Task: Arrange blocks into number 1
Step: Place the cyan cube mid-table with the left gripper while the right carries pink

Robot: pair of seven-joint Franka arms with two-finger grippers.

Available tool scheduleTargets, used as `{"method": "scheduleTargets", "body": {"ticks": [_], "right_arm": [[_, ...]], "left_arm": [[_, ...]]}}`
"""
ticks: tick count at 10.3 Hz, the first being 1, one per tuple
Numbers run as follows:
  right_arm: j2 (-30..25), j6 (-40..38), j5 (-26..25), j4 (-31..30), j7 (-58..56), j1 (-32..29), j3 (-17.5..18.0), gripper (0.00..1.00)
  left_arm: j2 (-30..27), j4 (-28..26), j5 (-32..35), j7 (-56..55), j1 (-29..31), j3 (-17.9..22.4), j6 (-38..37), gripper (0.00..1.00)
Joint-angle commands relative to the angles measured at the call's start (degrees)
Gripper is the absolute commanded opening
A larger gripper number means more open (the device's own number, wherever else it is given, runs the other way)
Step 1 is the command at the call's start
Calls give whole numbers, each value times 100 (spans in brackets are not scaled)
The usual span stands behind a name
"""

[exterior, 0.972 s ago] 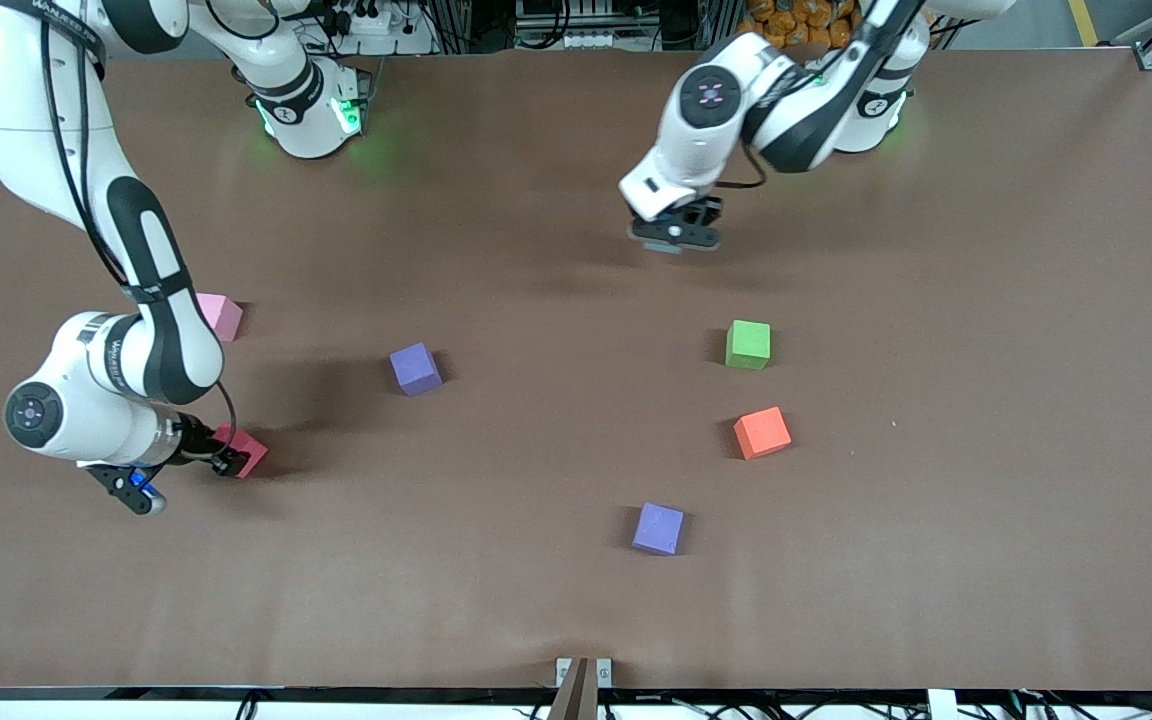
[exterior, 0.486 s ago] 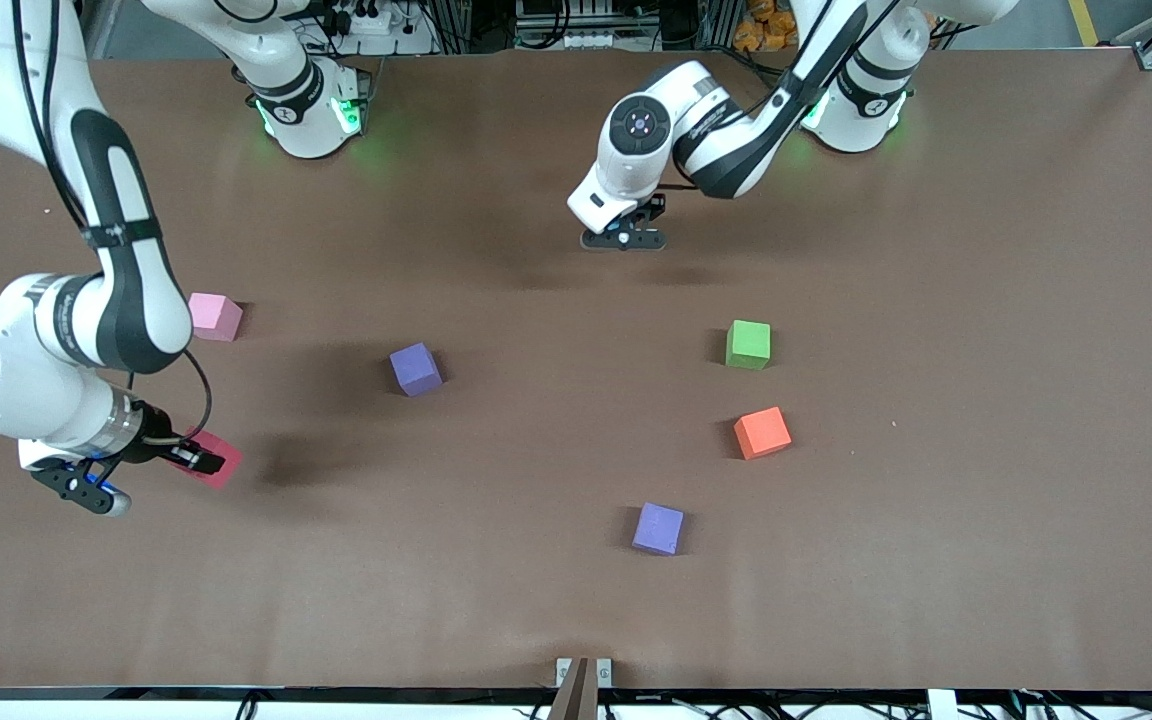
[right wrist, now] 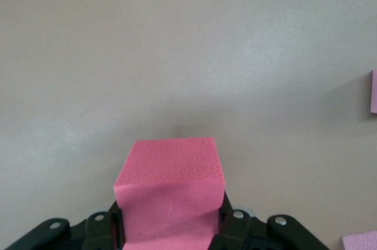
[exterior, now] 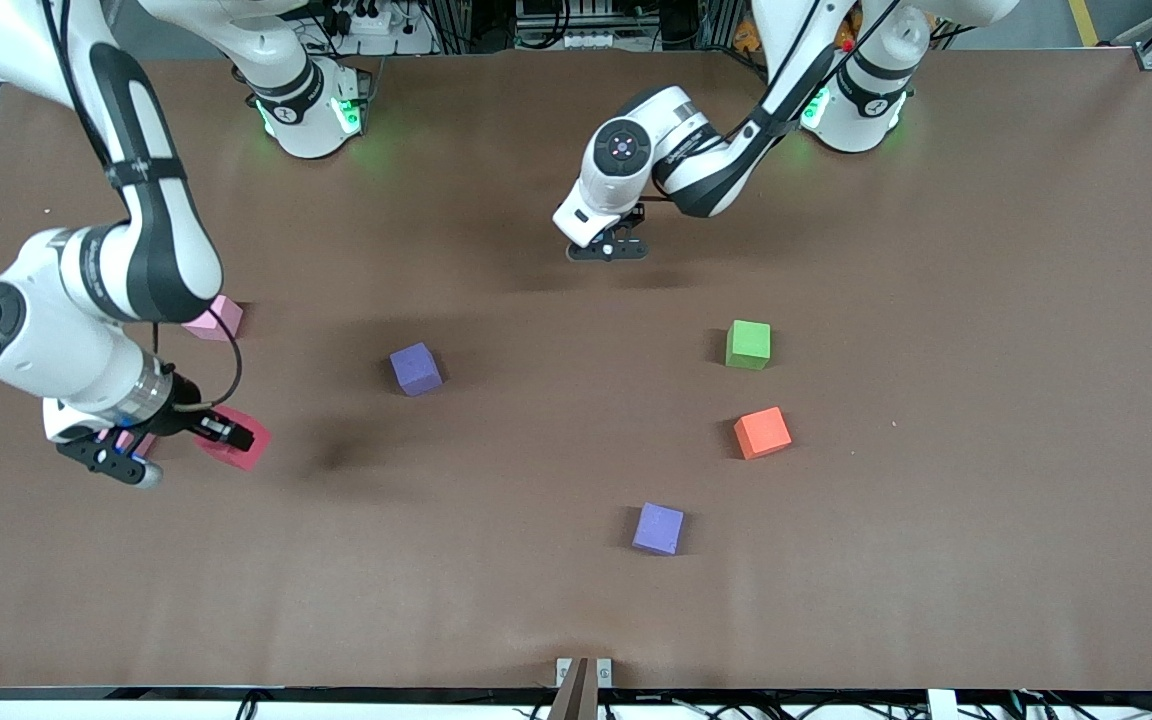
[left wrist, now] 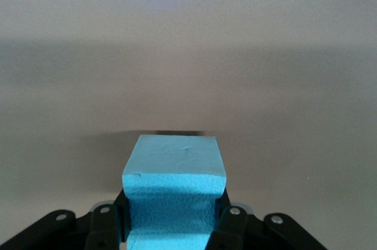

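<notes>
Grippers both clamped on blocks: right gripper [exterior: 226, 434] carries the red block [exterior: 236, 450] at the frame's lower left, left gripper [exterior: 608, 249] the blue block [left wrist: 175, 194] upper centre, each apparently mid-carry and next needing a set-down spot among the scattered blocks.

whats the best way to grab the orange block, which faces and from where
Come straight down on the orange block and pinch two opposite side faces. It sits flat and turned slightly askew, so rotate the fingers to match its edges. Bare table surrounds it; the green block stands well apart.
</notes>
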Motion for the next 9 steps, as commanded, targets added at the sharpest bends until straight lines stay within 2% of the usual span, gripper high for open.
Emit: {"method": "scheduleTargets", "body": {"ticks": [1, 2, 3, 6, 8, 9], "right_arm": [[-636, 241, 36, -807, 122, 271, -49, 44], [-741, 268, 45, -957, 148, 350, -49, 44], [-890, 260, 54, -1132, 122, 386, -40, 44], [-1137, 224, 54, -1397, 130, 570, -40, 44], [-1208, 207, 80, -1406, 218, 781, -40, 44], [-1243, 207, 89, -1441, 436, 938, -40, 43]], "left_arm": [[291, 228, 498, -474, -114, 67, 55, 0], [317, 220, 508, -528, -123, 67, 90, 16], [300, 220, 525, -537, -123, 67, 91, 99], [90, 211, 903, -730, -105, 50, 108, 100], [-514, 115, 912, -1002, 69, 32, -31, 100], [-874, 97, 912, -916, 271, 23, -363, 100]]}}
